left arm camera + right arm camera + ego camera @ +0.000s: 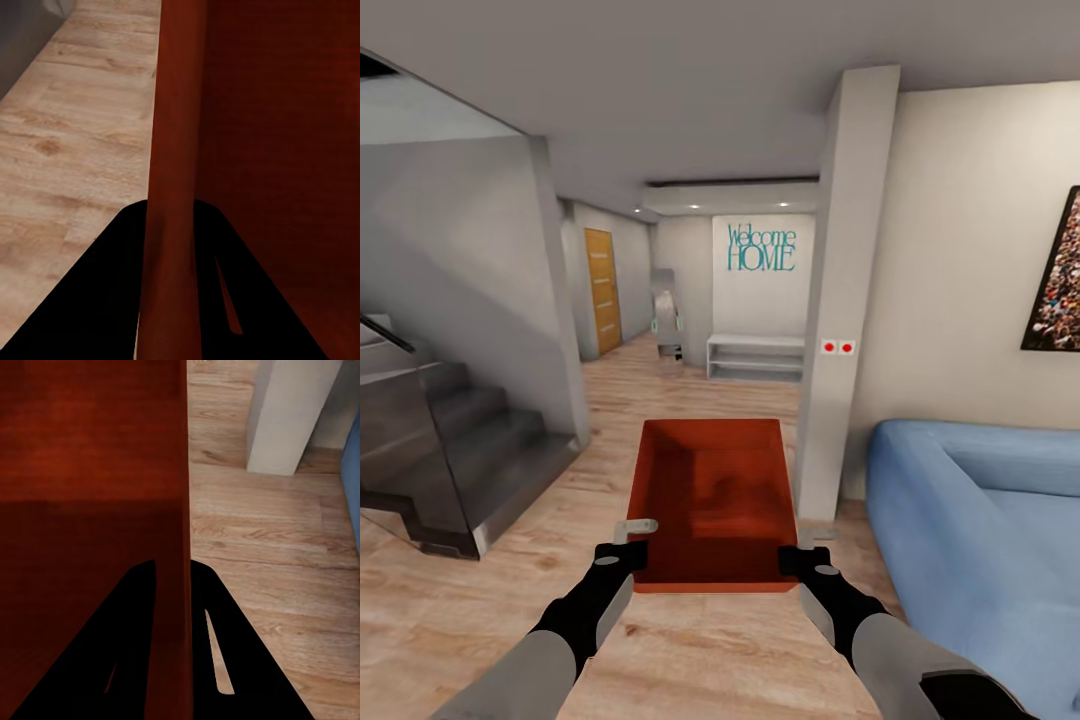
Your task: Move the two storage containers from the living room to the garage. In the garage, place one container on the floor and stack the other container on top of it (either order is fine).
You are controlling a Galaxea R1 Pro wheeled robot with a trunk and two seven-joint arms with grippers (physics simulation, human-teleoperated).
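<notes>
- Storage container (715,500): one orange-red open bin, held level in front of me above the light wood plank floor (480,610), its long axis pointing away from me toward the hallway.
- My left gripper (628,540): at the near left corner of the bin. In the left wrist view the gripper (174,300) has one dark finger (97,300) on each side of the bin's left wall (176,150); jaws closed to the thickness of that wall, gripping it.
- My right gripper (808,550): at the near right corner. In the right wrist view the gripper (174,645) straddles the right wall (184,472) the same way, clamped on it.
- Surroundings: blue sofa (980,530) to my right, white pillar (845,300) just beyond the bin, grey staircase (450,450) to my left, orange-wood door (602,290) down the hall.
</notes>
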